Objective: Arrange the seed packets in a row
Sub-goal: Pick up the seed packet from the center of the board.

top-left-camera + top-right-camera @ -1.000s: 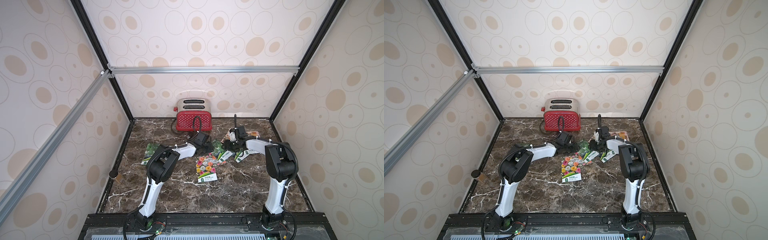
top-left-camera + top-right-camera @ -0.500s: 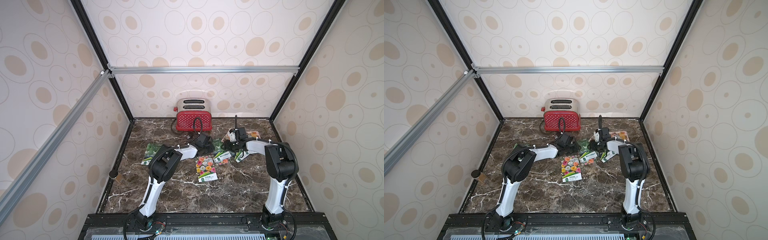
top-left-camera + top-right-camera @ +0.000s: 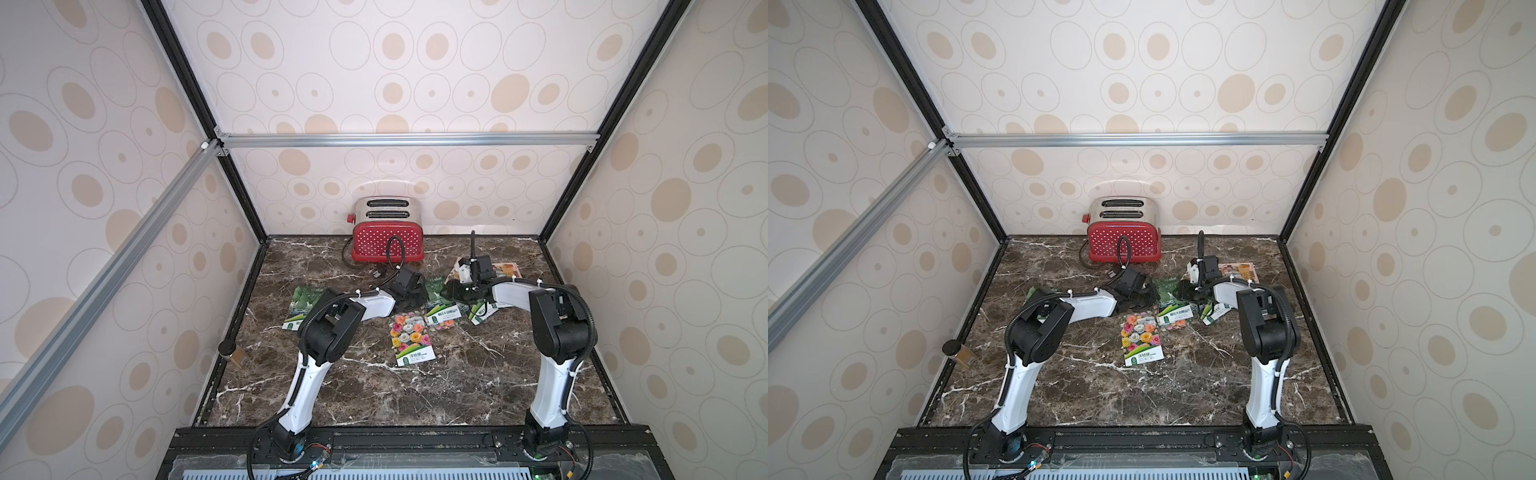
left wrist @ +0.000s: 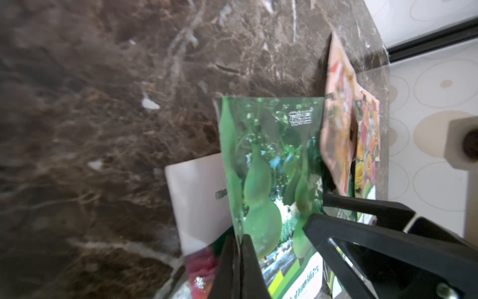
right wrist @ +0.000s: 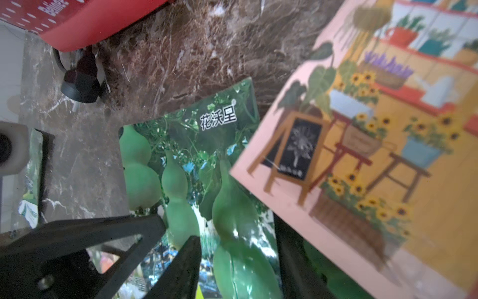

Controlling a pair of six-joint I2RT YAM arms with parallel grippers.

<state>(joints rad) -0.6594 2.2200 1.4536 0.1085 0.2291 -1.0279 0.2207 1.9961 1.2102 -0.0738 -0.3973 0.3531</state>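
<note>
Left wrist view showed the left gripper (image 4: 239, 239) pinched tight on the edge of a green gourd packet (image 4: 269, 165), jaws together with the film between them. Right wrist view: we saw the right gripper (image 5: 235, 233) with jaws apart, straddling the lower part of the same gourd packet (image 5: 196, 160); contact we could not tell. We placed this packet just in front of the toaster (image 3: 388, 239), slightly to its right, between the two grippers and partly hidden in both top views. A shop packet (image 5: 362, 129) covered one corner of it and sat to the right of the toaster. We noted a second gourd packet (image 3: 305, 301) front-left of the toaster, partly under the left arm. The big flower packet (image 3: 409, 338) lay flat on the table (image 3: 415, 395), well in front of the toaster. A second flower packet (image 3: 442, 318) lay just beside it, nearer the toaster. A third flower packet (image 3: 482, 311) lay front-right of the toaster, partly under the right arm. We logged a small jar (image 3: 230, 351) far front-left of the toaster, at the table edge.
</note>
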